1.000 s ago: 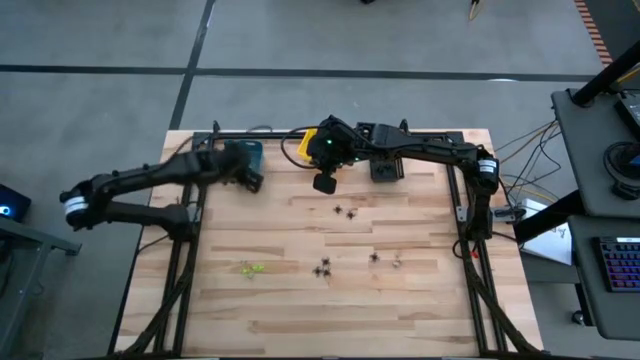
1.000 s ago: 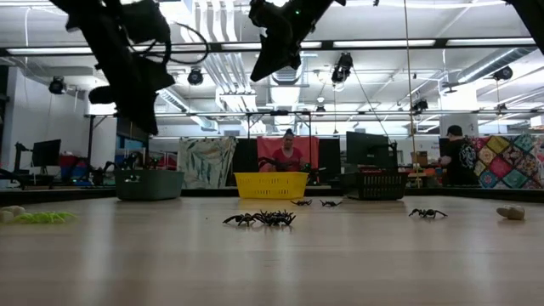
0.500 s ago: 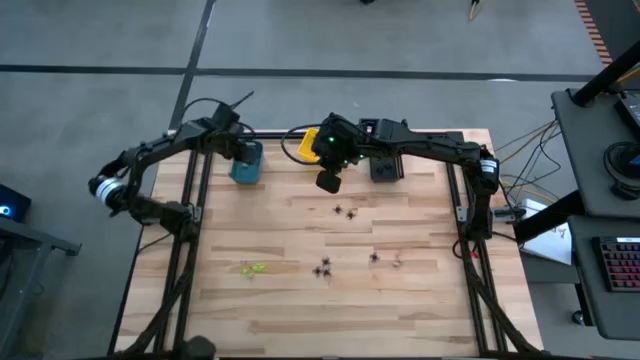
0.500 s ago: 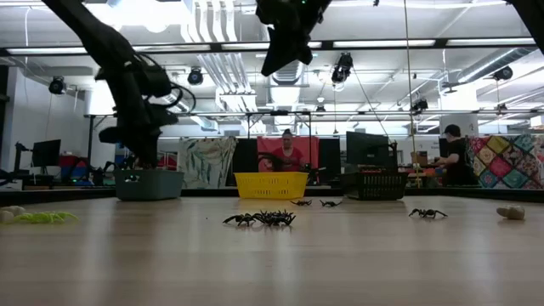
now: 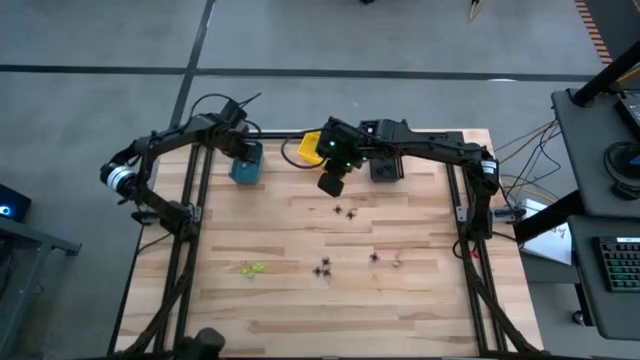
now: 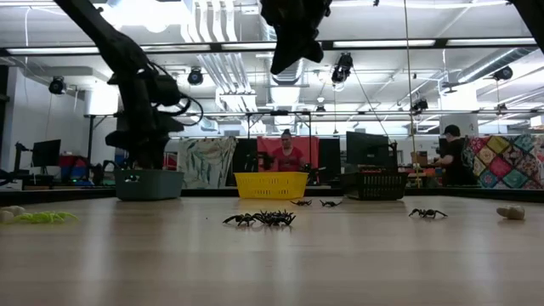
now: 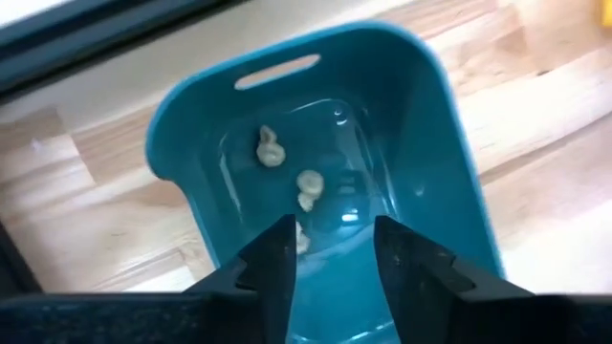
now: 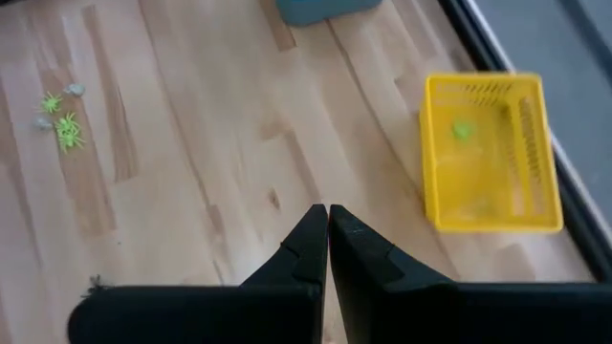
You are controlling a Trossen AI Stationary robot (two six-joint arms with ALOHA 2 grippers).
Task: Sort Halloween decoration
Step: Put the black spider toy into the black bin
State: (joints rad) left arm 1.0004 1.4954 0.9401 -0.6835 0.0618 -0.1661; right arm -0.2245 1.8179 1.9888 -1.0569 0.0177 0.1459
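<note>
Left gripper (image 7: 330,263) poised right over the teal bin (image 7: 421,143), fingers parted by a narrow gap, nothing between them. Directly below, on the bin floor: three pale trinkets (image 7: 308,183), loose and apart from the fingertips. Seen from above, left gripper (image 5: 243,148) at the table's far left corner, on top of the bin.

Right gripper (image 8: 328,239) high above the boards, fingers pressed together, empty. Ahead of it and off to one side, the yellow bin (image 8: 492,158) with one green piece (image 8: 463,130) inside. Farther off the other way, yellow-green spiders (image 8: 63,122) with two small grey bits beside them on the wood.

Below and nearer than the right gripper (image 5: 331,183): black spiders (image 5: 346,212) scattered mid-table, another cluster (image 6: 262,218) low in front, one pale piece (image 6: 511,212) lying well apart.
</note>
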